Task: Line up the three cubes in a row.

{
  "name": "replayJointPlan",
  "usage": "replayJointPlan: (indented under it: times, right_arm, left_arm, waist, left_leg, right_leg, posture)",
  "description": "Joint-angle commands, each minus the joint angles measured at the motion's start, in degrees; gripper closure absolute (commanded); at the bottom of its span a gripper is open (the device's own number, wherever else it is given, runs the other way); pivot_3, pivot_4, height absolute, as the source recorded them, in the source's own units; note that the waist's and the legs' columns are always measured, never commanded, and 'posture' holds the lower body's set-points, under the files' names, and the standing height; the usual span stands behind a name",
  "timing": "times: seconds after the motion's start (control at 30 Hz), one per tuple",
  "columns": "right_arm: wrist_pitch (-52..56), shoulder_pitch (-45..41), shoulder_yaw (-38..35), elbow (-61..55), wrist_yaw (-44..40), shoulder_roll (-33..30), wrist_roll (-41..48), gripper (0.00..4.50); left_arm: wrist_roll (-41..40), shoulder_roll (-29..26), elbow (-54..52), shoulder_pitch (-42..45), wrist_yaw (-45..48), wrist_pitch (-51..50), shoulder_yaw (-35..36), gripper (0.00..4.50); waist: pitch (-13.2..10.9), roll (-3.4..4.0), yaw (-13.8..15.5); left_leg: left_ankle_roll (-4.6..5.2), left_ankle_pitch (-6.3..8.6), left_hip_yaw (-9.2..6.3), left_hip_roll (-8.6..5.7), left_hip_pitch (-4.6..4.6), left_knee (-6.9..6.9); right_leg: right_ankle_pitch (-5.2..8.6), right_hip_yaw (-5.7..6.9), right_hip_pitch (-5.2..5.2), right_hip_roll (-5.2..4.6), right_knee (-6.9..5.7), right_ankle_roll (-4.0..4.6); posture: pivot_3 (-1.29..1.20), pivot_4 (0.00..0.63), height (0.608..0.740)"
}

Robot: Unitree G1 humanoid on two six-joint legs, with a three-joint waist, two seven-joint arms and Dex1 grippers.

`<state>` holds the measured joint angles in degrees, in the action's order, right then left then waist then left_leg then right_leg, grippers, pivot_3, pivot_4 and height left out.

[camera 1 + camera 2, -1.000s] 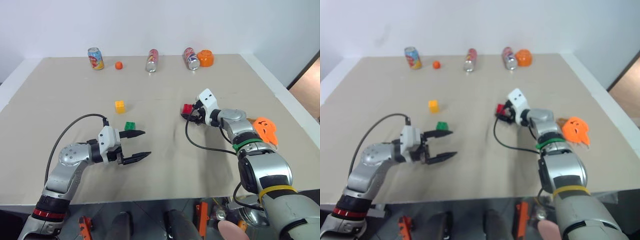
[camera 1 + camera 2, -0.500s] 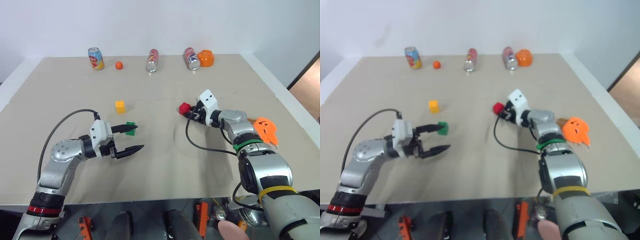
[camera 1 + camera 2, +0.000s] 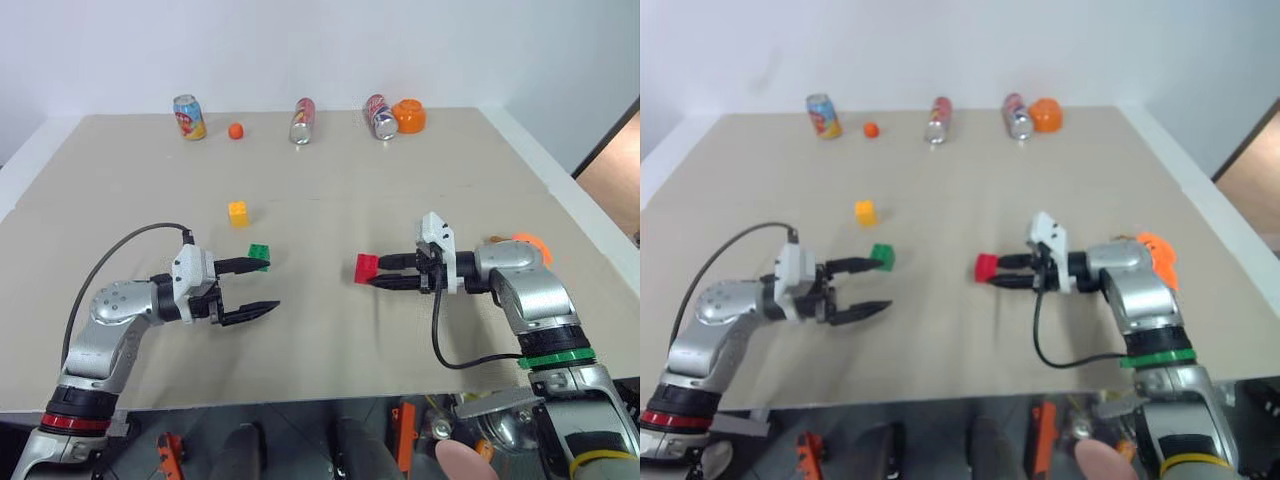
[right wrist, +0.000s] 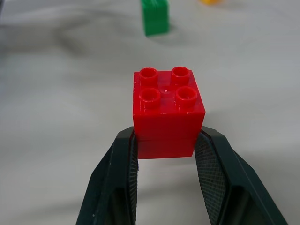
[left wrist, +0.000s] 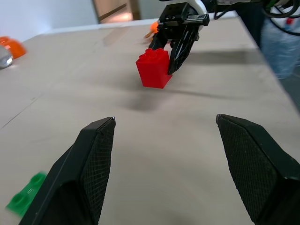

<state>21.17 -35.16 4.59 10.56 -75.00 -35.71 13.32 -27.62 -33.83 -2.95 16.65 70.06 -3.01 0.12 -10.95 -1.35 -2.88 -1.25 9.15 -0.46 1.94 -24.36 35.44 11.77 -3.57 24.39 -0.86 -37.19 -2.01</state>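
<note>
**Three cubes, one in the right gripper**

Three cubes: yellow [image 3: 238, 212], green [image 3: 259, 254], red [image 3: 367, 268]. Three cans [image 3: 301, 121] are at the table's [image 3: 330, 340] far edge. The right gripper [image 3: 385, 273] is clamped on the red cube, studs up, mid-table. The left gripper [image 3: 259, 288] is spread apart, its upper finger by the green cube.

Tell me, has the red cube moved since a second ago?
Yes. The red cube, clamped in the right end effector, came toward the table's near edge, farther from the cans.

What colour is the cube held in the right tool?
Red: the cube sits between the right tool fingers, clearest in the right wrist view.
</note>
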Motion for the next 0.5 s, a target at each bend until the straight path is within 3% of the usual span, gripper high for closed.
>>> replayJointPlan:
  times: [0.03, 0.5]
  right_arm:
    - [-1.19, -0.21, 0.67, -2.18, 1.72, 1.15, 0.52, 3.32]
    - [-8.56, -5.06, 5.41, 9.26, -3.84, 0.22, -2.19, 3.32]
  left_arm:
    - [-1.86, -1.28, 0.71, 1.53, 2.48, 0.16, 1.73, 0.92]
    - [-1.18, -2.15, 3.61, 1.54, 5.12, 1.74, 2.26, 0.92]
  waist:
    - [0.00, -0.01, 0.06]
    - [0.00, -0.02, 0.15]
  left_leg:
    - [0.00, 0.00, 0.00, 0.00, 0.00, 0.01]
    - [-0.02, 0.03, 0.10, -0.04, -0.11, 0.03]
  right_leg:
    - [0.01, 0.00, 0.00, 0.00, 0.00, 0.02]
    - [-0.01, -0.07, 0.02, -0.05, 0.01, -0.04]
  posture:
    - [0.00, 0.150, 0.740]
    - [0.00, 0.150, 0.740]
